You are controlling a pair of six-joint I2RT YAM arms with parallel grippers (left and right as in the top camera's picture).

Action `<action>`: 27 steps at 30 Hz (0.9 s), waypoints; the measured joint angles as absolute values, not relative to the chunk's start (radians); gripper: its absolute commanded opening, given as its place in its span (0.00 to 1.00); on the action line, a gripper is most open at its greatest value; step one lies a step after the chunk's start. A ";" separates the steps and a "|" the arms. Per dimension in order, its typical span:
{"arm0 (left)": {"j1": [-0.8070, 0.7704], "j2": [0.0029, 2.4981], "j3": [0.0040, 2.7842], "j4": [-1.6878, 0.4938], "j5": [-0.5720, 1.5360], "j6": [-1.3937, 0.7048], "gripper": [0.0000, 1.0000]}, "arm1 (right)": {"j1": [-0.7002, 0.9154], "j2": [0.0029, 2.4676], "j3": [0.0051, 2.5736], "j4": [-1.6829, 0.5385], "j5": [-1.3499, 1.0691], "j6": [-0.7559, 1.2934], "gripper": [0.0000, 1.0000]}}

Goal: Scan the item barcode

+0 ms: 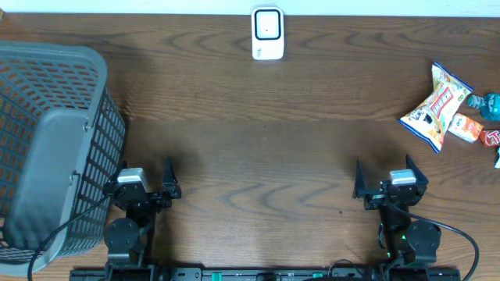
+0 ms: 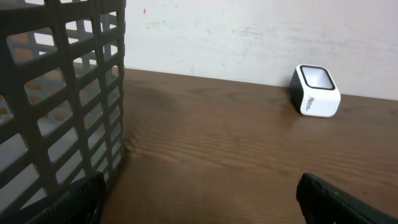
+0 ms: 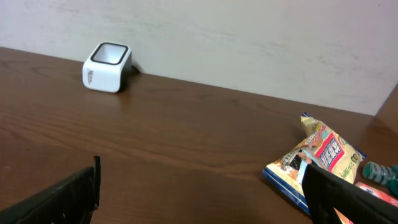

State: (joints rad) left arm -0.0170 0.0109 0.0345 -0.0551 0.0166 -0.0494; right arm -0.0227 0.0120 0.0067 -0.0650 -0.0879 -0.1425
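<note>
Left gripper [image 1: 143,176]: we see its jaws spread wide and empty, raised over the table [image 1: 266,133], just beside the basket [image 1: 55,140].
Right gripper [image 1: 385,173]: its jaws are equally wide, holding and touching nothing.
Left wrist view: only here do we get the basket's grey mesh wall up close, on the left; the bag is outside this frame.
Right wrist view: we see the bag and the scanner together, but no basket.
Overhead view: only here do we see both arms at once, plus small packets [image 1: 473,125] touching the bag's right side.
Bag [image 1: 436,107]: it lies flat near the table's right edge, ahead and to the right of the right gripper and well apart from it. It is a yellow and white crinkled snack pack with red lettering and blue trim. We cannot make out a barcode.
Scanner [image 1: 267,33]: a small white box with a dark-framed window, it sits at the far edge by the wall.
</note>
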 measured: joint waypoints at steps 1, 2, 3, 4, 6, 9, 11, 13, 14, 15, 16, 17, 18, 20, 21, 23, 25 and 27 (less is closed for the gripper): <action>-0.017 0.011 0.035 -0.055 0.017 -0.050 0.98 | -0.023 0.012 0.007 -0.065 -0.088 -0.142 0.99; -0.017 0.011 0.035 -0.055 0.017 -0.051 0.98 | -0.023 0.012 0.007 -0.065 -0.088 -0.142 0.99; -0.017 0.011 0.035 -0.055 0.017 -0.052 0.98 | -0.023 0.012 0.007 -0.065 -0.088 -0.142 0.99; -0.017 0.011 0.035 -0.055 0.017 -0.052 0.98 | -0.023 0.012 0.007 -0.065 -0.088 -0.142 0.99; -0.017 0.011 0.035 -0.055 0.017 -0.052 0.98 | -0.023 0.012 0.007 -0.065 -0.088 -0.142 0.99; -0.017 0.011 0.035 -0.055 0.017 -0.052 0.98 | -0.023 0.012 0.007 -0.065 -0.088 -0.142 0.99; -0.017 0.011 0.035 -0.055 0.017 -0.052 0.98 | -0.023 0.012 0.007 -0.065 -0.088 -0.142 0.99; -0.017 0.011 0.035 -0.055 0.017 -0.052 0.98 | -0.023 0.012 0.007 -0.064 -0.088 -0.140 0.99; -0.017 0.011 0.035 -0.055 0.017 -0.052 0.98 | -0.023 0.012 0.007 -0.064 -0.088 -0.135 0.99; -0.017 0.011 0.035 -0.055 0.017 -0.052 0.98 | -0.023 0.012 0.007 -0.063 -0.088 -0.126 0.99; -0.017 0.011 0.035 -0.055 0.017 -0.052 0.98 | -0.023 0.012 0.007 -0.063 -0.088 -0.114 0.99; -0.017 0.011 0.035 -0.055 0.017 -0.052 0.98 | -0.023 0.012 0.007 -0.063 -0.088 -0.105 0.99; -0.017 0.011 0.035 -0.055 0.017 -0.052 0.98 | -0.023 0.012 0.007 -0.063 -0.088 -0.094 0.99; -0.017 0.011 0.035 -0.055 0.017 -0.052 0.98 | -0.023 0.012 0.007 -0.063 -0.088 -0.080 0.99; -0.017 0.011 0.035 -0.055 0.017 -0.052 0.98 | -0.023 0.012 0.007 -0.063 -0.088 -0.070 0.99; -0.017 0.011 0.035 -0.055 0.017 -0.052 0.98 | -0.023 0.012 0.007 -0.063 -0.087 -0.044 0.99; -0.017 0.011 0.035 -0.055 0.017 -0.052 0.98 | -0.023 0.012 0.007 -0.063 -0.084 -0.017 0.99; -0.017 0.011 0.035 -0.055 0.017 -0.052 0.98 | -0.023 0.012 0.007 -0.064 -0.083 -0.003 0.99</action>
State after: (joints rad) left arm -0.0170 0.0109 0.0345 -0.0551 0.0166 -0.0521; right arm -0.0227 0.0120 0.0067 -0.0643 -0.0830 -0.0029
